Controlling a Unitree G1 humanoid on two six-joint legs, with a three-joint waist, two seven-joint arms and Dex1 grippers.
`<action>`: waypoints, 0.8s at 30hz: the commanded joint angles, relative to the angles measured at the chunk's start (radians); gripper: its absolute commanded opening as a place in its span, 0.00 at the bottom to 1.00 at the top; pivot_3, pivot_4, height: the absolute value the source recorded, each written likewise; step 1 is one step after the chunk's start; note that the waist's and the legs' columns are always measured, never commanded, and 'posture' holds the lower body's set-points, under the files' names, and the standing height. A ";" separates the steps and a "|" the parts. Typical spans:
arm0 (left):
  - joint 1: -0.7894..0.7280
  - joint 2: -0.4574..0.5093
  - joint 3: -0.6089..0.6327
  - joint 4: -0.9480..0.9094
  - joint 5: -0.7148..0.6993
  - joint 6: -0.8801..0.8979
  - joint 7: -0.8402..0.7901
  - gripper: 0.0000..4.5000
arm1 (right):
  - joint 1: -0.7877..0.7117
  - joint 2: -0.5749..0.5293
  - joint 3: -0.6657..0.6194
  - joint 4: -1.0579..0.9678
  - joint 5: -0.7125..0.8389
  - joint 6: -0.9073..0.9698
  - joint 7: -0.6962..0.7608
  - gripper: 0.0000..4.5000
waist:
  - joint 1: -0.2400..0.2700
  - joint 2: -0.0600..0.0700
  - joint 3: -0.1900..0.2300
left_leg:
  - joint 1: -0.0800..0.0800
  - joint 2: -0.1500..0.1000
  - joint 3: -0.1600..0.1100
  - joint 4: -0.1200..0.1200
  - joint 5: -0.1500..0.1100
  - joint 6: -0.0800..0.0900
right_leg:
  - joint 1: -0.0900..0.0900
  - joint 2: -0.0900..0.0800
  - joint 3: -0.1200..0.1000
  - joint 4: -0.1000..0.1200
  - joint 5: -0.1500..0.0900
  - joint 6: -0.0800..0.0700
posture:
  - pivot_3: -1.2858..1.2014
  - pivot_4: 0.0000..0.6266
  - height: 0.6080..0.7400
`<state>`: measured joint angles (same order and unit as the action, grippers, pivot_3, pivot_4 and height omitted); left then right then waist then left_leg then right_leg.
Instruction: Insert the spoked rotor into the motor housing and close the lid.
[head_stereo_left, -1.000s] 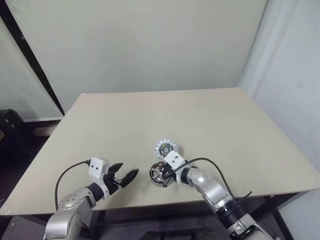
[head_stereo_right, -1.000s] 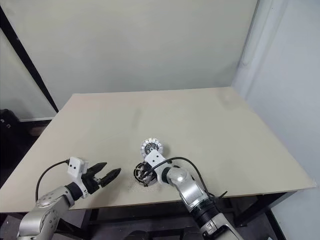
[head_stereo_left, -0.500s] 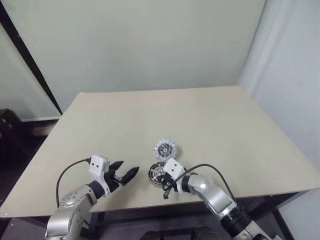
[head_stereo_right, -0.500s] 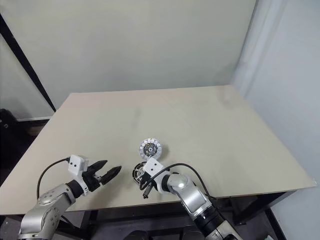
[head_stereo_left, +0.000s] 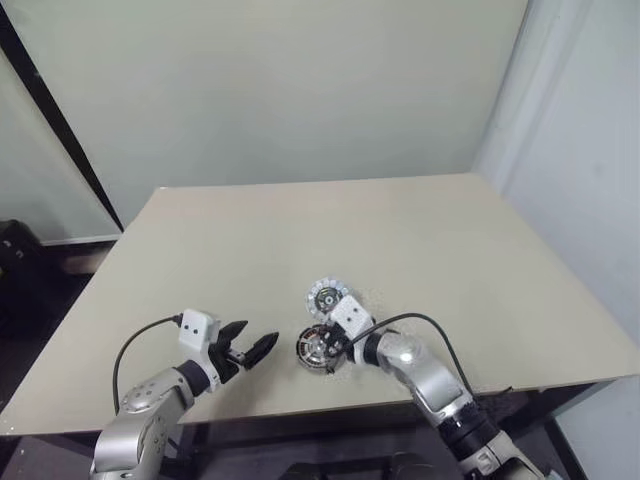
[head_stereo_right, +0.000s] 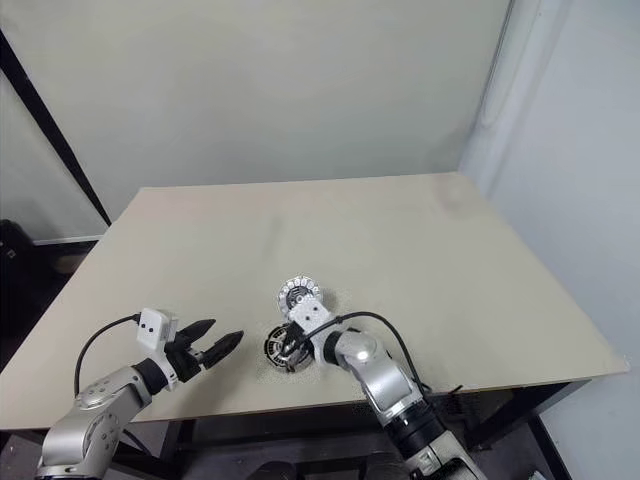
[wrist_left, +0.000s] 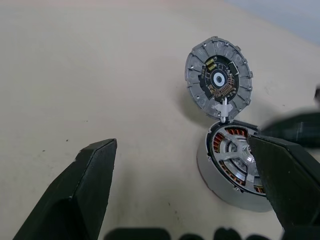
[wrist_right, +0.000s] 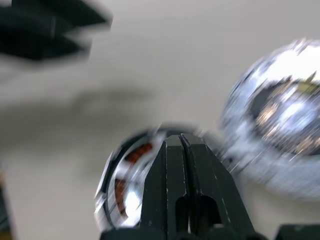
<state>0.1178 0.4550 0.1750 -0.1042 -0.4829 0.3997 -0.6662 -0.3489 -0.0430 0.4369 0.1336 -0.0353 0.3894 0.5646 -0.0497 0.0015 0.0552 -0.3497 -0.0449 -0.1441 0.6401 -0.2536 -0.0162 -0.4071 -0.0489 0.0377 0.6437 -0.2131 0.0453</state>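
The motor housing (head_stereo_left: 316, 347) lies near the table's front edge, its copper windings showing. A dark rim and silver spokes sit inside it: the spoked rotor (wrist_left: 233, 151). The lid (head_stereo_left: 327, 297) lies just beyond the housing (wrist_left: 214, 181), dark centre up, its edge against the housing's rim. My right gripper (head_stereo_left: 332, 351) is shut, empty, with its tips (wrist_right: 181, 136) over the housing's right side; whether they touch it I cannot tell. My left gripper (head_stereo_left: 256, 349) stands open a short way left of the housing, level with it, nothing between its fingers (wrist_left: 95, 165).
The beige table (head_stereo_left: 300, 240) stretches bare beyond the parts. Its front edge runs close below both grippers. A black cable (head_stereo_left: 425, 325) loops from the right wrist. A pale wall stands behind the table.
Half a second ago the right gripper was slightly nearer the table's front edge, still at the housing's right side. It is now over the housing. The left gripper has kept still.
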 joint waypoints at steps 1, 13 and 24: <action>-0.012 0.004 0.005 -0.008 0.005 -0.016 -0.010 1.00 | -0.021 0.009 -0.012 -0.009 0.006 -0.019 -0.006 0.01 | 0.001 0.000 0.000 | 0.000 0.000 0.000 -0.001 0.000 0.000 | 0.000 0.000 0.000 0.000 0.000 0.000 | 0.52 0.00 1.00; -0.009 -0.002 0.000 -0.020 0.004 -0.013 -0.002 1.00 | 0.005 -0.020 -0.003 0.129 -0.034 -0.067 -0.013 0.01 | 0.000 0.000 0.000 | 0.001 0.000 0.001 -0.002 0.000 -0.001 | 0.001 0.000 0.000 0.000 -0.001 -0.003 | 0.52 0.00 1.00; -0.017 0.001 -0.011 -0.020 0.005 0.002 -0.002 1.00 | -0.086 -0.144 0.005 -0.171 -0.027 0.128 0.124 0.84 | 0.000 0.000 0.000 | -0.001 0.000 0.001 -0.001 0.000 -0.001 | -0.001 0.000 0.000 0.000 -0.001 -0.002 | 0.52 0.00 1.00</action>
<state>0.1167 0.4529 0.1637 -0.1029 -0.4806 0.4070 -0.6636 -0.4012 -0.1728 0.4343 0.0481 -0.0703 0.4767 0.6499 -0.0494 0.0019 0.0552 -0.3511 -0.0446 -0.1434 0.6391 -0.2541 -0.0169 -0.4079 -0.0488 0.0373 0.6432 -0.2138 0.0434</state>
